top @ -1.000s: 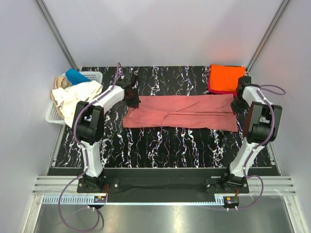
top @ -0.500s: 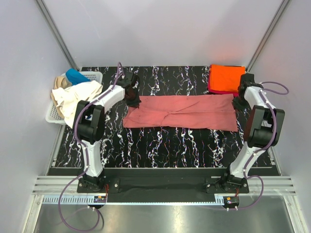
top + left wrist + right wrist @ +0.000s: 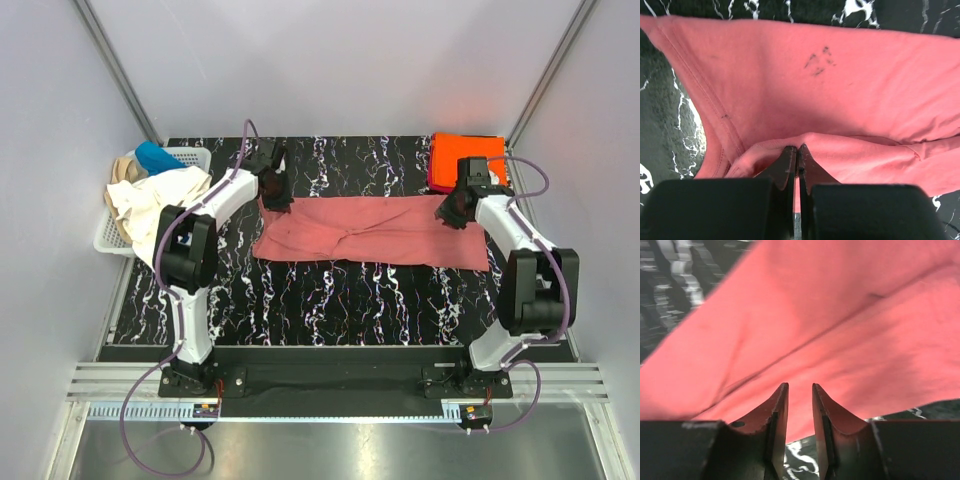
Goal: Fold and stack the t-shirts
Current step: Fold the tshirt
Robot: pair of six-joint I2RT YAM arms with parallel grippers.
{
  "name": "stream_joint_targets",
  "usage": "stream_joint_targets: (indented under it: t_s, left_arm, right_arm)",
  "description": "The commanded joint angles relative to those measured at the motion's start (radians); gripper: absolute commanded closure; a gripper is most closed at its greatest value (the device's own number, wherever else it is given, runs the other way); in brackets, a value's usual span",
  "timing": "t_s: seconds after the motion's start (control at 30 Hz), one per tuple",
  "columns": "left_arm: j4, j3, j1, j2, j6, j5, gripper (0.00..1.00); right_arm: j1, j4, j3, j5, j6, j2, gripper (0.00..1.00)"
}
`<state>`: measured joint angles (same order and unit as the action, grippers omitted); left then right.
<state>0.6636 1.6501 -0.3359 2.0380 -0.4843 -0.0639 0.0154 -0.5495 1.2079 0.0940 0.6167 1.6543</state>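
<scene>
A dusty salmon-pink t-shirt (image 3: 370,230) lies spread out as a long strip across the middle of the black marbled table. My left gripper (image 3: 278,198) is at its far left corner and is shut on a pinched fold of the pink cloth (image 3: 840,90), seen at the fingertips (image 3: 798,147). My right gripper (image 3: 452,215) hovers over the shirt's far right end with its jaws a narrow gap apart (image 3: 800,386) and nothing between them; pink cloth (image 3: 815,315) fills the view beyond. A folded orange t-shirt (image 3: 465,158) lies on a magenta one at the back right.
A white lattice basket (image 3: 192,154) stands at the left edge, holding cream-white (image 3: 160,195), tan (image 3: 122,168) and blue (image 3: 155,157) t-shirts that spill over its rim. Grey walls close in the table on three sides.
My right gripper has moved left from the shirt's right edge to above its far right end. My left gripper has shifted slightly toward the back, drawing the shirt's left corner with it.
</scene>
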Motion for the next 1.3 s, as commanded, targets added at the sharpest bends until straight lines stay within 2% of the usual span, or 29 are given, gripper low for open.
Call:
stream_joint_targets:
  t_s: [0.0,0.13,0.2,0.3,0.37,0.53,0.63,0.77,0.83,0.93,1.0,1.1,1.27]
  left_arm:
    - [0.004,0.053,0.006,0.004,0.03,-0.01,0.99]
    - [0.01,0.069,0.014,0.036,0.033,-0.014,0.95]
    - [0.014,0.073,0.018,0.045,0.035,-0.013,0.89]
    - [0.021,0.083,0.028,0.062,0.05,-0.016,0.87]
    - [0.048,0.118,0.038,0.077,0.079,-0.001,0.77]
    - [0.111,0.154,0.064,0.022,0.101,0.102,0.68]
    - [0.108,0.122,0.064,-0.036,0.084,0.102,0.68]
    - [0.056,0.053,0.058,-0.062,0.069,-0.097,0.69]
    - [0.022,0.014,0.054,-0.05,0.062,-0.122,0.7]
    - [0.001,-0.004,0.054,-0.003,0.062,-0.169,0.73]
    - [-0.012,-0.001,0.055,0.04,0.058,-0.189,0.8]
    - [-0.013,-0.006,0.055,0.082,0.04,-0.154,0.81]
    - [-0.004,-0.015,0.061,0.105,0.032,0.007,0.8]
  right_arm:
    - [0.02,0.112,-0.007,-0.085,-0.025,-0.067,0.67]
    - [0.098,0.141,0.004,-0.168,-0.031,-0.024,0.67]
    - [0.119,0.146,0.005,-0.174,-0.018,-0.014,0.66]
    - [0.17,0.161,0.013,-0.191,-0.012,0.004,0.66]
    - [0.204,0.164,0.024,-0.203,-0.002,0.019,0.66]
    - [0.297,0.183,0.074,-0.252,0.005,0.076,0.67]
    - [0.357,0.213,0.113,-0.301,0.026,0.126,0.69]
    - [0.425,0.235,0.186,-0.364,0.034,0.215,0.72]
    - [0.454,0.247,0.228,-0.395,0.035,0.268,0.72]
    - [0.468,0.285,0.264,-0.459,0.04,0.344,0.73]
    - [0.469,0.307,0.277,-0.477,0.041,0.404,0.73]
    - [0.468,0.307,0.26,-0.435,0.029,0.45,0.76]
    - [0.468,0.318,0.196,-0.349,-0.005,0.44,0.77]
